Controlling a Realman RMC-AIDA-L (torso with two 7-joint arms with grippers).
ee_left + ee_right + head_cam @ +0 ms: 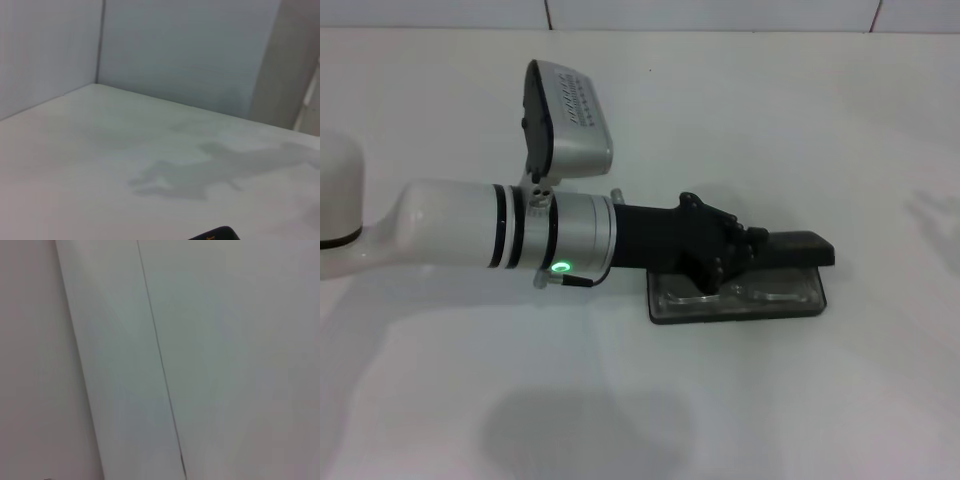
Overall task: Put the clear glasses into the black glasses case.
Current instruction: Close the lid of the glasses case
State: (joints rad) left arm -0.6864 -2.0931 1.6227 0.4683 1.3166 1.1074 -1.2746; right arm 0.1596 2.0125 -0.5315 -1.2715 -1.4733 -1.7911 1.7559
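The black glasses case (807, 248) lies open at the middle of the white table in the head view. Its lid stands up along the far side and its grey-lined base faces me. The clear glasses (745, 295) lie inside that base, seen as faint transparent lens outlines. My left arm reaches in from the left, and its black gripper (750, 246) hangs over the case's far side, right at the lid. The left wrist view catches only a small black tip (216, 234) at its edge. My right gripper is out of view.
The white table (820, 400) spreads around the case, with pale walls behind it (175, 50). A silver wrist camera housing (568, 118) sticks up from my left arm. The right wrist view shows only a pale panel with a seam (157, 355).
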